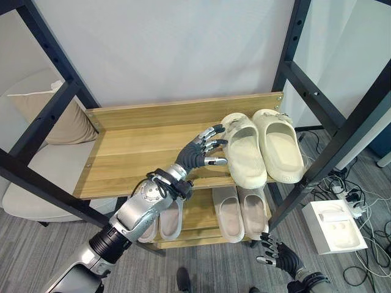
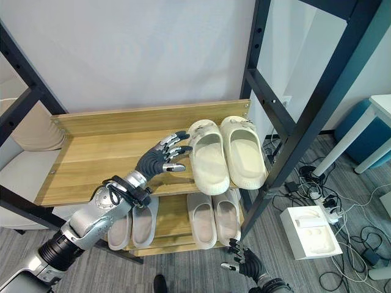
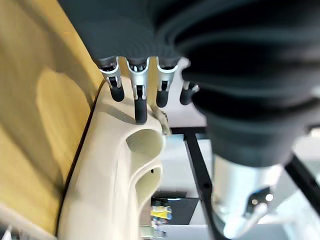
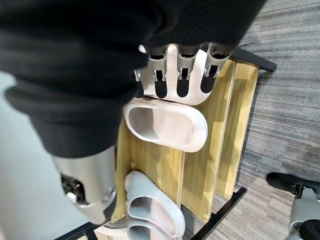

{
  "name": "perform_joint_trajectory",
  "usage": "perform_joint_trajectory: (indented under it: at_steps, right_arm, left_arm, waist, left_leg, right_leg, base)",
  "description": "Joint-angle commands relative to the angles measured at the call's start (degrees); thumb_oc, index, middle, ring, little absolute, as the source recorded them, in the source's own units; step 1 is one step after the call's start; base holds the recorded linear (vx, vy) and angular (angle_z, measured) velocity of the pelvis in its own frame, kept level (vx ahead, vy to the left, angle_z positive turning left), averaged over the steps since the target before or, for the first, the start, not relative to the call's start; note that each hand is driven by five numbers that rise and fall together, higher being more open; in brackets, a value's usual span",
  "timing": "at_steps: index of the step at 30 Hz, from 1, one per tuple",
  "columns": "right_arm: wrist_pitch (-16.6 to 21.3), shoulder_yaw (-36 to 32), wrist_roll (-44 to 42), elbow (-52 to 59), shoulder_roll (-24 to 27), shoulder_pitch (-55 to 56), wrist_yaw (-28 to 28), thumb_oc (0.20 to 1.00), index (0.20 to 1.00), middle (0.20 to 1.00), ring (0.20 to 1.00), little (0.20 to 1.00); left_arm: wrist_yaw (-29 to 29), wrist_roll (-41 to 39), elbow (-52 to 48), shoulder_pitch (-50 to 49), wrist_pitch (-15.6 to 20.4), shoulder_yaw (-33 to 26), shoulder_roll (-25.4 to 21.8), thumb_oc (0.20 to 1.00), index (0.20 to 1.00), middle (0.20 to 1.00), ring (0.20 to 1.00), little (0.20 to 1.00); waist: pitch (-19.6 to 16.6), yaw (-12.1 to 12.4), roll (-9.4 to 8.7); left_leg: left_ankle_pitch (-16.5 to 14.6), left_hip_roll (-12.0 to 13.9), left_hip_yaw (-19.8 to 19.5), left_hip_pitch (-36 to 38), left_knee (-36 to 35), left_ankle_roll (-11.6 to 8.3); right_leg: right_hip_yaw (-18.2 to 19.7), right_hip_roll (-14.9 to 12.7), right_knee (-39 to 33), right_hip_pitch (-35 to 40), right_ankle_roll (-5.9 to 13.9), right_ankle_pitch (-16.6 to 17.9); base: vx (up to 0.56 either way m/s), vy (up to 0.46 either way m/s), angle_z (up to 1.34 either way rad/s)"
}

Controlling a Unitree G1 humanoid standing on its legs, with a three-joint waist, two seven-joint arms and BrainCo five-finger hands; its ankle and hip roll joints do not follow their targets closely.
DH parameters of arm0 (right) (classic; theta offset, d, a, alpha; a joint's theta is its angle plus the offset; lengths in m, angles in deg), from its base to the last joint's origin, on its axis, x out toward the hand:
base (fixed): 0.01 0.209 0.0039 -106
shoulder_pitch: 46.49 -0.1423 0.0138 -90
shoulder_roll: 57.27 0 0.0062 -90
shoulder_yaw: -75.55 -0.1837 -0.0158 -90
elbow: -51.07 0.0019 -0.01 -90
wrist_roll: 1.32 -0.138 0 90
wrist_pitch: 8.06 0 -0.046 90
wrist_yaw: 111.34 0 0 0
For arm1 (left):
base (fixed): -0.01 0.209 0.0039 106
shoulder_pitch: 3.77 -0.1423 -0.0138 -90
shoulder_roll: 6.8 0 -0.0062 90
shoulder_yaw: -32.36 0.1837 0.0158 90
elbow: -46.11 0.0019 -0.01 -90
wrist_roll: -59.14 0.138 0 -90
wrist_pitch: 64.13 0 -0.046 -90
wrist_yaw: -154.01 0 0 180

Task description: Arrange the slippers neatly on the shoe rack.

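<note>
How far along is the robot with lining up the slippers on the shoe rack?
Mostly done, it seems. Two pale pairs sit side by side on the lower shelf. The cream pair lies together on the upper shelf, slightly angled. The left hand, fingers straight, touches the nearer cream slipper; squaring it seems all that's left. The right hand hangs low, open.

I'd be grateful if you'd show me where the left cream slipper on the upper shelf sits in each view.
Left eye: cream slipper, right of centre, at the left hand.
Right eye: centre.
Left wrist: lower centre, under the fingers.
Right wrist: cannot tell.
Landmark: upper shelf.
</note>
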Motion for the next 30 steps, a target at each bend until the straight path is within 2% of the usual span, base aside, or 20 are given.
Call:
perform_joint_trajectory:
  at_steps: [1, 3, 6, 8, 11, 14, 15, 17, 22, 25, 28, 29, 30]
  right_arm:
    - [4.4, -0.8, 0.1, 1.4, -1.8, -2.3, -1.1, 1.000, 1.000, 1.000, 1.000, 1.000]
    - [4.5, -0.6, 0.4, 1.4, -1.9, -2.3, -1.3, 1.000, 1.000, 1.000, 1.000, 1.000]
    - [4.9, -0.1, 0.8, 1.5, -1.8, -2.7, -1.8, 1.000, 1.000, 1.000, 1.000, 1.000]
    - [5.0, -0.1, -0.3, 1.5, -1.0, -2.2, -1.0, 1.000, 1.000, 1.000, 1.000, 1.000]
    - [4.7, -0.2, -1.0, 0.6, -1.2, -1.7, 0.7, 1.000, 1.000, 1.000, 1.000, 1.000]
    - [4.5, 0.2, -1.3, 0.6, -1.5, -2.5, 1.3, 1.000, 1.000, 1.000, 1.000, 1.000]
    - [4.6, 0.6, -1.3, 0.9, -1.5, -3.1, 1.6, 1.000, 1.000, 1.000, 1.000, 1.000]
    - [4.6, 0.7, -1.2, 1.0, -1.4, -3.5, 1.6, 1.000, 1.000, 1.000, 1.000, 1.000]
    - [4.6, 0.5, -0.6, 1.0, -0.1, -4.4, 1.8, 1.000, 1.000, 1.000, 1.000, 1.000]
    - [4.5, 0.5, -0.8, 0.7, 0.5, -5.2, 2.1, 1.000, 1.000, 1.000, 1.000, 1.000]
    - [4.5, 0.6, -0.8, 0.7, 0.5, -5.2, 2.1, 1.000, 1.000, 1.000, 1.000, 1.000]
    - [4.3, 0.3, -1.2, 1.2, 1.3, -4.9, 2.5, 1.000, 1.000, 1.000, 1.000, 1.000]
    - [4.3, 0.3, -1.3, 1.3, 1.3, -4.9, 2.6, 1.000, 1.000, 1.000, 1.000, 1.000]
  left_arm:
    - [-4.7, 9.3, 5.2, 2.8, 6.3, -8.3, 1.2, 1.000, 1.000, 1.000, 1.000, 1.000]
    - [-6.2, 9.5, 5.1, 1.2, 6.8, -10.3, 1.3, 1.000, 1.000, 1.000, 1.000, 1.000]
    - [-9.6, 4.4, 3.3, -2.0, 10.0, -15.1, 3.0, 1.000, 1.000, 1.000, 1.000, 1.000]
    - [-4.5, -9.2, -5.7, -4.6, 13.9, -17.1, 3.9, 1.000, 1.000, 1.000, 1.000, 1.000]
    - [5.4, -17.7, -18.1, -6.9, 12.9, -13.5, 2.7, 1.000, 1.000, 1.000, 1.000, 1.000]
    - [10.1, -20.9, -21.8, -7.0, 11.1, -9.3, 1.3, 1.000, 1.000, 1.000, 1.000, 1.000]
    - [12.7, -22.3, -22.4, -7.3, 9.4, -6.2, 0.7, 1.000, 1.000, 1.000, 1.000, 1.000]
    - [14.1, -23.1, -21.8, -7.8, 8.1, -4.2, 0.5, 1.000, 1.000, 1.000, 1.000, 1.000]
    - [20.2, -18.7, -14.4, -13.6, 3.6, 3.4, -4.6, 1.000, 1.000, 1.000, 1.000, 1.000]
    - [21.9, -9.4, -7.1, -18.9, 3.5, 4.7, -7.9, 1.000, 1.000, 1.000, 1.000, 1.000]
    - [21.9, -9.3, -7.1, -19.1, 3.6, 4.7, -7.9, 1.000, 1.000, 1.000, 1.000, 1.000]
    - [22.0, 5.2, -0.8, -22.7, 5.4, 5.1, -10.0, 1.000, 1.000, 1.000, 1.000, 1.000]
    - [21.6, 9.1, 1.9, -23.2, 5.7, 5.5, -9.5, 1.000, 1.000, 1.000, 1.000, 1.000]
  waist:
    - [1.4, 0.7, -0.79]
    - [1.3, 0.8, -0.83]
    - [1.2, 1.5, -1.08]
    - [1.1, 2.0, -1.49]
    - [0.8, 2.4, -1.74]
    - [0.6, 2.7, -1.90]
    - [0.6, 2.8, -1.98]
    - [0.6, 2.8, -1.96]
    - [0.8, 2.8, -1.56]
    - [0.9, 2.8, -1.30]
    - [0.9, 2.8, -1.32]
    - [0.9, 2.6, -1.22]
    - [0.8, 2.6, -1.24]
  left_leg:
    - [-11.5, 0.9, -1.3, 8.5, -0.1, -0.65]
    - [-11.4, 0.9, -1.4, 8.5, -0.1, -0.68]
    - [-11.3, 0.8, -1.6, 8.5, -0.1, -0.75]
    - [-11.2, 0.9, -1.7, 8.5, -0.1, -0.84]
    - [-11.4, 0.8, -1.8, 8.4, -0.1, -0.76]
    - [-11.5, 0.8, -2.0, 8.3, -0.1, -0.71]
    - [-11.5, 0.8, -2.0, 8.3, -0.1, -0.66]
    - [-11.5, 0.8, -2.1, 8.3, -0.1, -0.64]
    - [-11.4, 0.8, -2.1, 8.4, -0.1, -0.51]
    - [-11.5, 0.8, -1.9, 8.5, -0.1, -0.45]
    - [-11.5, 0.8, -1.9, 8.6, -0.1, -0.45]
    - [-11.8, 0.8, -1.8, 8.7, -0.1, -0.32]
    - [-11.9, 0.8, -1.7, 8.8, -0.1, -0.29]
  right_leg:
    - [-2.4, 0.7, -0.5, -5.9, 0.53, 3.2]
    - [-2.5, 0.7, -0.5, -5.8, 0.47, 3.2]
    - [-2.9, 0.7, -0.5, -5.5, 0.41, 3.2]
    - [-3.2, 0.7, -0.5, -5.4, 0.49, 3.2]
    - [-3.3, 0.7, -0.5, -5.4, 0.68, 3.3]
    - [-3.4, 0.8, -0.5, -5.3, 0.77, 3.3]
    - [-3.4, 0.8, -0.5, -5.2, 0.80, 3.2]
    - [-3.4, 0.8, -0.5, -5.2, 0.81, 3.2]
    - [-3.4, 0.9, -0.5, -5.3, 0.79, 3.2]
    - [-3.0, 1.0, -0.5, -5.4, 0.79, 3.3]
    - [-3.0, 1.0, -0.5, -5.4, 0.79, 3.3]
    - [-2.5, 1.1, -0.5, -5.5, 0.75, 3.2]
    - [-2.4, 1.1, -0.5, -5.5, 0.76, 3.2]
  base:
    - [0.00, 0.000, 0.00]
    - [0.00, 0.000, 0.00]
    - [0.00, 0.013, 0.07]
    - [0.00, 0.019, 0.07]
    - [0.00, 0.000, 0.00]
    - [0.00, 0.003, 0.03]
    - [0.00, 0.000, 0.00]
    - [0.00, 0.000, 0.00]
    - [0.00, 0.000, 0.00]
    - [0.00, 0.000, 0.00]
    - [0.00, 0.000, -0.01]
    - [0.00, 0.000, 0.00]
    - [0.02, 0.025, -0.03]
